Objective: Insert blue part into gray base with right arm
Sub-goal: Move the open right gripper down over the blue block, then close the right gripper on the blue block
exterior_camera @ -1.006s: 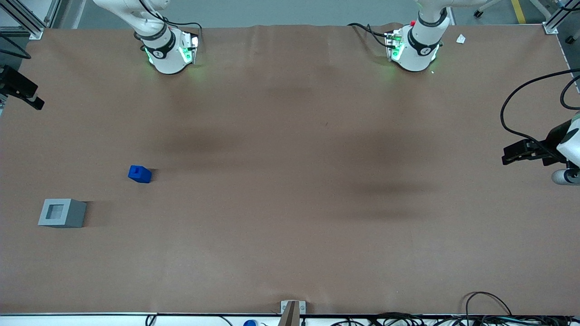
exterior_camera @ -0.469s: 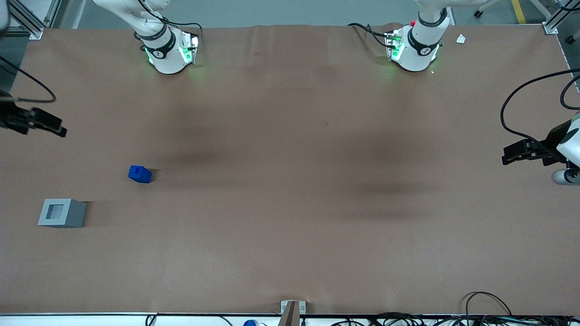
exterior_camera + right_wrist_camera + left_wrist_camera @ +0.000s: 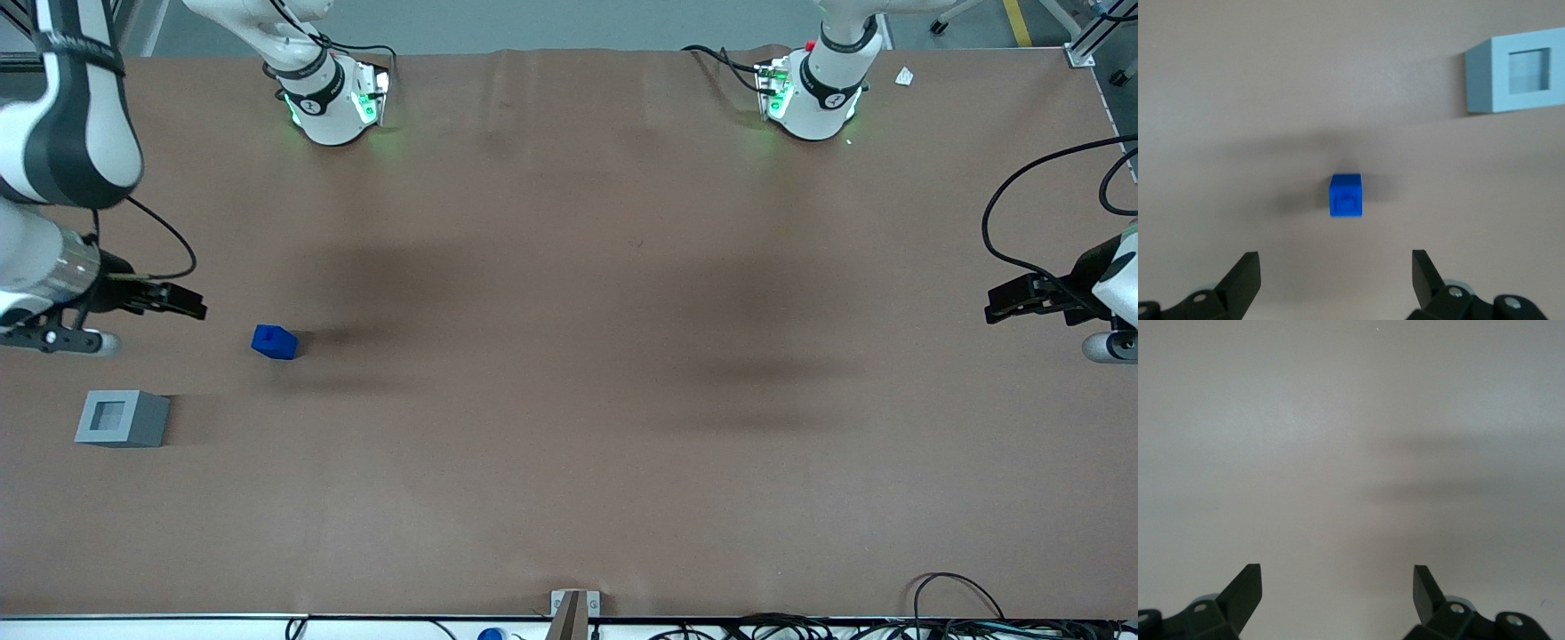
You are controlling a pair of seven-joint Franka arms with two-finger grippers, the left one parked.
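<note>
The blue part point(image 3: 274, 341) point(image 3: 1346, 195), a small bright blue block, lies on the brown table at the left of the front view, its square nub facing the right wrist camera. The gray base point(image 3: 122, 418) point(image 3: 1515, 71) sits lower left of it, well apart, upright, its square recess open. The right arm's gripper point(image 3: 182, 302) point(image 3: 1336, 280) hovers high above the blue part, fingers spread wide

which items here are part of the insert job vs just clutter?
Job:
- blue part, loose on the table, nothing gripping it
- gray base, recess empty, nearer the front camera than the blue part
- right arm's gripper, open, high above the blue part, not touching it

Lying about:
- white scrap near the parked arm's base
- cables at the table edge
</note>
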